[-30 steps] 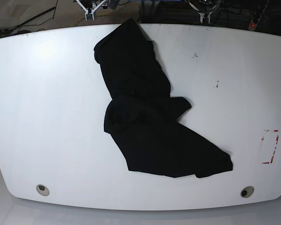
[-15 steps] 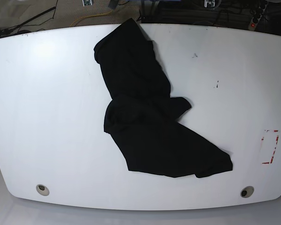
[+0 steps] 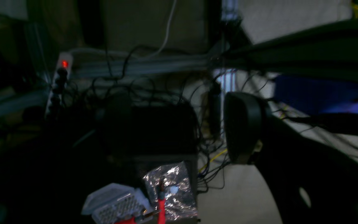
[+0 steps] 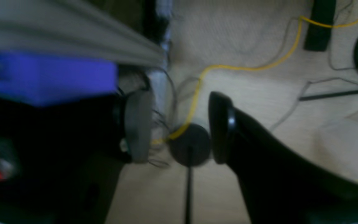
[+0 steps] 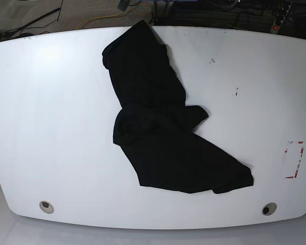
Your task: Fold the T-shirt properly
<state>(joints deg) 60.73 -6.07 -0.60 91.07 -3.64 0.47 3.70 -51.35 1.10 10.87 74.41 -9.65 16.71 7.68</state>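
Crumpled black T-shirt (image 5: 160, 127), unfolded, sprawled diagonally across the middle of the white table (image 5: 51, 127)

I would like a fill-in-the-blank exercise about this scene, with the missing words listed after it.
1. The T-shirt is ____ in colour.
2. It lies crumpled on a ____ table.
3. In the base view, the number of grippers to be seen is ____.
4. In the right wrist view, a ____ cable runs over the floor behind the right gripper.

Missing words: black; white; zero; yellow
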